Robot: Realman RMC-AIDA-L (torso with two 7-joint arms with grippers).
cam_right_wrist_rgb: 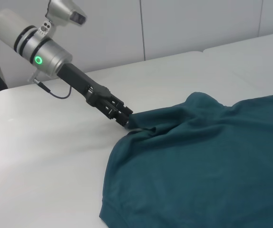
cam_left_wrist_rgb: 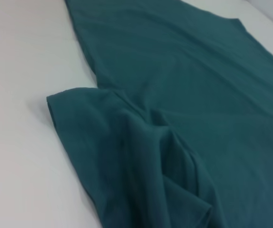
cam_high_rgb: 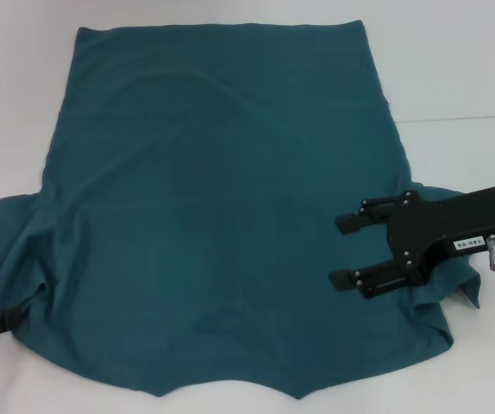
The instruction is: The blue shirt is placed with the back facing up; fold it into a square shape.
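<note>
Both grippers point(cam_high_rgb: 344, 250) point(cam_right_wrist_rgb: 127, 119) meet the blue shirt point(cam_high_rgb: 222, 207).

The blue shirt point(cam_left_wrist_rgb: 184, 95) lies on a white table point(cam_left_wrist_rgb: 22, 142), sleeve rumpled.

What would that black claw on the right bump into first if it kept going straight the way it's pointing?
Probably nothing solid. The right gripper, fingers open, points across the blue shirt toward the robot's left. It would only pass over or skim that fabric, though its height above it is unclear.

The right pincer point(cam_high_rgb: 344, 250) hung at the near right, its fingers spread apart and pointing left. The left pincer point(cam_right_wrist_rgb: 126, 120) sat low at the near left, closed on cloth.
</note>
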